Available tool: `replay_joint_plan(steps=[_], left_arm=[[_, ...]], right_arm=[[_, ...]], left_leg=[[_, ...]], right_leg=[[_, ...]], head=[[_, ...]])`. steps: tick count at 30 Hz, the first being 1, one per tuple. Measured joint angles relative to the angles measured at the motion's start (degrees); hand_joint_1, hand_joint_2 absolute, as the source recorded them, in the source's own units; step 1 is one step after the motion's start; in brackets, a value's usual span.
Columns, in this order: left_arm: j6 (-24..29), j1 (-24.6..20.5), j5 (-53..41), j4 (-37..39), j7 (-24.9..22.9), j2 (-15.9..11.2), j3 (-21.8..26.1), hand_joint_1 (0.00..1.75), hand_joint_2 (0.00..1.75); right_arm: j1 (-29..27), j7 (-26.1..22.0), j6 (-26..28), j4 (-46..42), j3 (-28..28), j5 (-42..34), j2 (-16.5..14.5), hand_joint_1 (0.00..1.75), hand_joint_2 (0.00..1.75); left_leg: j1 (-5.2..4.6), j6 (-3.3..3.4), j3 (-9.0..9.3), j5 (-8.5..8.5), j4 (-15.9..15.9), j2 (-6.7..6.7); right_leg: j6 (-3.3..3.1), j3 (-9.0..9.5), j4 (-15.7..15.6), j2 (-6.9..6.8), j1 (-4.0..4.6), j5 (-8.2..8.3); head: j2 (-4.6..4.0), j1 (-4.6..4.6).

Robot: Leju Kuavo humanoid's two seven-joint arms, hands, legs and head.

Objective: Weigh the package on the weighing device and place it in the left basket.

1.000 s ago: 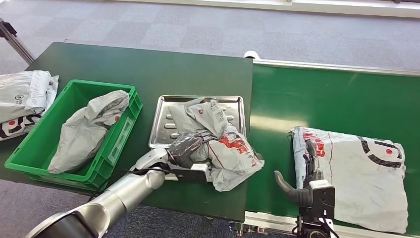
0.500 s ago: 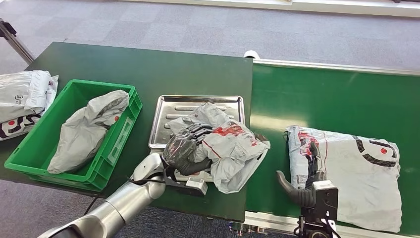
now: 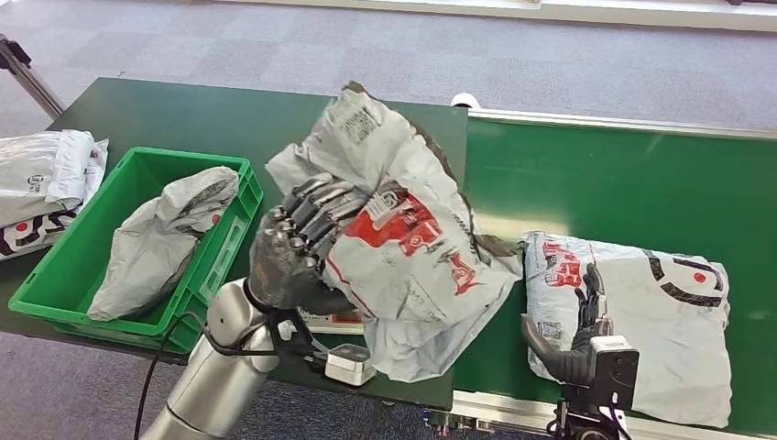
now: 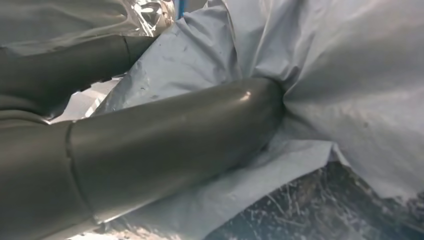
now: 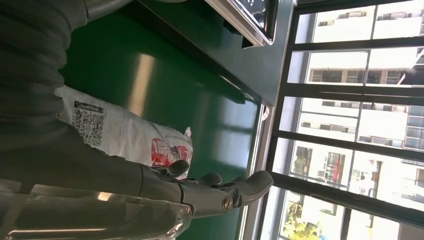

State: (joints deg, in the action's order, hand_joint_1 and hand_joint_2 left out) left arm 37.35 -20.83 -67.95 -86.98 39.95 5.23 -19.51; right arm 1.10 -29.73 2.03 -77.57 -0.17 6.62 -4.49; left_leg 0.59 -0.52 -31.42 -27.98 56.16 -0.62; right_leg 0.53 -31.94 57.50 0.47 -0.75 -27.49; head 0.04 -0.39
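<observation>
My left hand [image 3: 298, 247] grips a crumpled grey package with red print [image 3: 403, 238] and holds it up in the air, over the spot where the metal weighing tray lies; the package hides most of the tray. In the left wrist view my thumb [image 4: 175, 135] presses into the grey package [image 4: 325, 75]. The green basket [image 3: 55, 275] stands on the table to the left of it and holds another grey package [image 3: 160, 243]. My right hand [image 3: 577, 339] is open, with its fingers [image 5: 215, 190] spread, at the near left corner of a flat white package [image 3: 641, 330] on the belt.
A pile of grey and white packages [image 3: 46, 183] lies at the left end of the dark green table [image 3: 275, 119]. The bright green conveyor belt [image 3: 623, 183] runs along the right. An edge of the metal tray [image 5: 250, 20] shows to the left of the belt [image 5: 150, 75].
My left hand has lifted the grey package off the tray, up and a little toward the basket. The flat package on the belt has drifted slightly left. My right hand has barely moved.
</observation>
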Motion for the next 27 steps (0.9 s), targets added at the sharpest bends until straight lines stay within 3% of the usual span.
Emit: replay_joint_plan(steps=[7,13,27], left_arm=[[0.0,0.7,-4.2,-11.0,0.0,1.0,7.2,1.75,0.00],[0.0,0.9,-7.7,-17.8,0.0,1.3,17.8,1.75,0.00],[0.0,1.8,-12.0,-20.8,-0.1,1.0,33.0,1.75,0.00]], right_arm=[[-1.3,-0.2,0.9,-0.2,0.0,-0.5,0.4,0.00,1.75],[-2.8,-0.2,1.2,-1.5,0.0,-0.5,0.4,0.00,1.75],[-4.1,0.4,1.7,-3.5,-0.1,0.6,0.4,0.00,1.75]], left_leg=[[0.00,0.00,-0.02,0.00,0.0,0.00],[0.00,0.00,-0.02,0.00,0.0,0.01],[0.00,-0.01,-0.03,0.00,0.0,0.01]], right_leg=[[0.00,0.01,0.0,0.00,0.00,0.00],[-0.01,-0.01,0.0,0.00,0.00,-0.01],[-0.01,-0.02,0.0,0.00,0.00,-0.02]], head=[[0.00,0.02],[0.00,0.00],[0.00,0.01]])
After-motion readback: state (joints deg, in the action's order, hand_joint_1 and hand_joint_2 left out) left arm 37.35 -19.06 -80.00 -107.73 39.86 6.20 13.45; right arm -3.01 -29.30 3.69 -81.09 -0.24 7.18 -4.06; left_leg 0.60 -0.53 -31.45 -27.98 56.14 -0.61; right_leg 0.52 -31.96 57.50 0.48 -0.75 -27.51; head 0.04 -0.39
